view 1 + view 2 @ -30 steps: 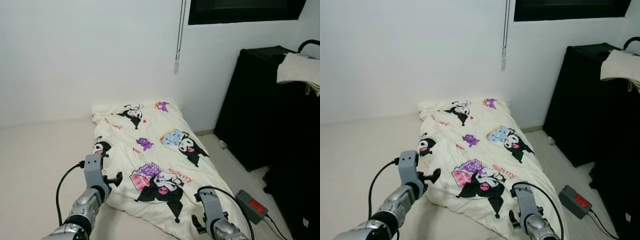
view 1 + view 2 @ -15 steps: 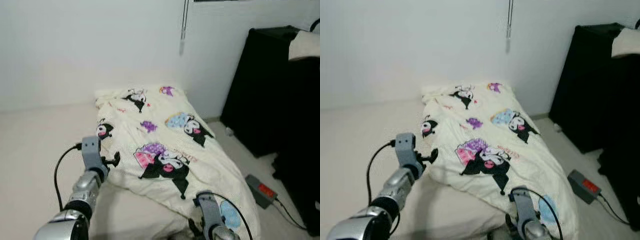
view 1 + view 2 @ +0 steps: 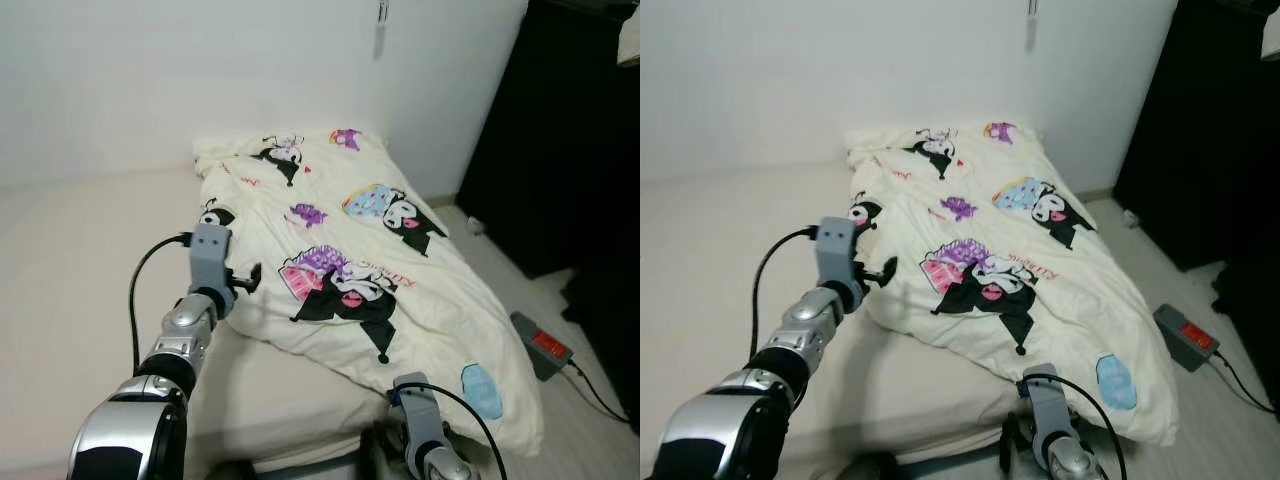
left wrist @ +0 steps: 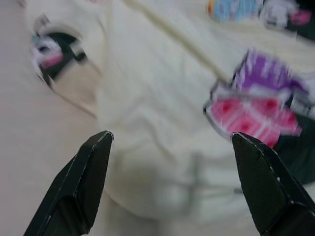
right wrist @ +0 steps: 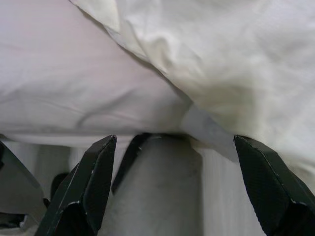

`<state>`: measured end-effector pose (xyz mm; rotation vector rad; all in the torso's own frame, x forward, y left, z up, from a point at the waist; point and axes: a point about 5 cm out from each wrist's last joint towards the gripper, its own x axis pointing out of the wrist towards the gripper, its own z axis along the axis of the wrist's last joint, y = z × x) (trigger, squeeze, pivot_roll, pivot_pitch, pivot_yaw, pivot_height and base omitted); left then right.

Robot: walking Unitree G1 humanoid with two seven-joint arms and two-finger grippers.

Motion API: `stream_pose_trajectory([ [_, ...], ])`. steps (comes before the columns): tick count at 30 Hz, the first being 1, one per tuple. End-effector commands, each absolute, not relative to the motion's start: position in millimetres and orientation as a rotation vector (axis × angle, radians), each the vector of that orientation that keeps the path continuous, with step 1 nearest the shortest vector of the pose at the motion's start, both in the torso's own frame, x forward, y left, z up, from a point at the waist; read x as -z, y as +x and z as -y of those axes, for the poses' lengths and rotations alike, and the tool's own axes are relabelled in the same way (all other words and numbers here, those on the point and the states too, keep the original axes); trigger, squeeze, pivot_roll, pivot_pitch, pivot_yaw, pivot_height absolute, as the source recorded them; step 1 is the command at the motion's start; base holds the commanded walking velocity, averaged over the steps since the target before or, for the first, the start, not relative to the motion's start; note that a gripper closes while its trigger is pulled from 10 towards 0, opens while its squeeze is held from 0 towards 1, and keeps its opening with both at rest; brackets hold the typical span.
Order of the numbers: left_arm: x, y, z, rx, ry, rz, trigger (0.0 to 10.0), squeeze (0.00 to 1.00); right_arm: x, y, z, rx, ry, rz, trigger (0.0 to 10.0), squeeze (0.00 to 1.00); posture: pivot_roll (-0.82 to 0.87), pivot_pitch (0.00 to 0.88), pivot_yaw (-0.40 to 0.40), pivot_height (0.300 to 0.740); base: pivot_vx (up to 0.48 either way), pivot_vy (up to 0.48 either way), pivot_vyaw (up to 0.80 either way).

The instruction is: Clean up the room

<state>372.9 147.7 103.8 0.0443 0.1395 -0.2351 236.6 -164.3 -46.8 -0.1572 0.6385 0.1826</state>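
cream cotton, printed with black-and-white cartoon characters, pink and purple houses and blue patches: that is the duvet (image 3: pixel 350 260) i see lying rumpled and skewed across the mattress (image 3: pixel 90 260), its far end bunched near the white wall (image 3: pixel 150 80) and its near corner spilling over the mattress edge toward the floor (image 3: pixel 590 440). there is small pink lettering beside the pink house print, too small for me to read.

my left gripper (image 3: pixel 243 281) sits at the duvet's left edge, just above the fold where it meets the bare mattress. in the left wrist view its two black fingers (image 4: pixel 81 184) stand wide apart with nothing between them but the cloth below, blurred.

my right gripper (image 5: pixel 172 189) is low at the foot of the mattress. its fingers (image 5: pixel 86 189) are spread wide too, holding nothing, aimed at the mattress side with the duvet's hanging corner just above.

on the floor to the right lies a dark grey power unit (image 3: pixel 543 343) with a red label, its writing unreadable, a cable running off it. a black wardrobe (image 3: pixel 560 130) stands against the wall beyond.
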Motion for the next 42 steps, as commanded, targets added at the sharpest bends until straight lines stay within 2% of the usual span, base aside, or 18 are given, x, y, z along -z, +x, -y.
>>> stream_pose_trajectory([
  [1,-97.3,370.7,-145.0,0.258,0.062,-0.183,10.0,0.0,62.3,214.9,160.0,-0.199,-0.131,-0.724,10.0,0.0,-0.15,0.271,0.048,0.623,0.0,0.0,0.0],
  [3,-98.8,372.8,-140.1,0.273,0.043,-0.203,10.0,0.0,61.1,213.6,158.5,-0.2,-0.114,-0.699,10.0,0.0,-0.15,0.289,0.05,0.623,0.0,0.0,0.0],
  [4,-101.6,374.9,-140.4,0.268,0.038,-0.206,10.0,0.0,59.7,212.5,156.5,-0.208,-0.103,-0.676,10.0,0.0,-0.16,0.326,0.057,0.623,0.0,0.0,0.0],
  [7,-105.2,377.3,-140.9,0.258,0.03,-0.206,10.0,0.0,57.5,212.3,154.5,-0.221,-0.089,-0.652,10.0,0.0,-0.16,0.333,0.06,0.623,0.0,0.0,0.0],
  [8,-117.1,384.2,-143.6,0.227,0.07,-0.187,10.0,0.0,46.6,211.4,146.0,-0.276,-0.045,-0.566,10.0,0.0,-0.18,0.384,0.065,0.623,0.0,0.0,0.0],
  [12,-126.1,389.1,-145.7,0.205,0.09,-0.173,10.0,0.0,30.1,208.0,135.9,-0.33,-0.011,-0.478,10.0,0.0,-0.19,0.41,0.069,0.623,0.0,0.0,0.0],
  [14,-129.4,390.8,-144.3,0.201,0.062,-0.169,10.0,0.0,15.2,202.6,127.6,-0.366,0.007,-0.423,10.0,0.0,-0.21,0.454,0.075,0.623,0.0,0.0,0.0],
  [19,-130.2,391.2,-143.5,0.202,0.056,-0.167,10.0,0.0,9.9,200.0,124.7,-0.378,0.013,-0.406,10.0,0.0,-0.21,0.459,0.075,0.623,0.0,0.0,0.0],
  [24,-126.5,390.4,-142.2,0.156,0.03,-0.182,10.0,0.0,-23.6,189.5,109.5,-0.423,0.053,-0.327,10.0,0.0,-0.25,0.534,0.071,0.623,0.0,0.0,0.0],
  [32,-139.6,396.4,-146.8,0.071,0.003,-0.144,10.0,0.0,-53.3,179.7,97.7,-0.459,0.094,-0.29,10.0,0.0,-0.26,0.577,0.063,0.623,0.0,0.0,0.0],
  [37,-136.9,395.6,-136.9,0.095,-0.088,-0.158,10.0,0.0,-63.0,174.7,94.4,-0.464,0.102,-0.295,10.0,0.0,-0.26,0.585,0.062,0.623,0.0,0.0,0.0],
  [39,-135.3,393.7,-116.9,0.196,-0.202,-0.159,10.0,0.0,-67.7,173.6,95.9,-0.459,0.104,-0.3,10.0,0.0,-0.27,0.594,0.055,0.623,0.0,0.0,0.0],
  [40,-135.3,393.7,-116.9,0.196,-0.202,-0.159,10.0,0.0,-67.7,173.6,95.9,-0.459,0.104,-0.3,10.0,0.0,-0.27,0.594,0.055,0.623,0.0,0.0,0.0],
  [42,-135.7,390.8,-96.8,0.309,-0.273,-0.144,10.0,0.0,-70.0,173.0,98.0,-0.455,0.102,-0.306,10.0,0.0,-0.27,0.594,0.055,0.623,0.0,0.0,0.0],
])
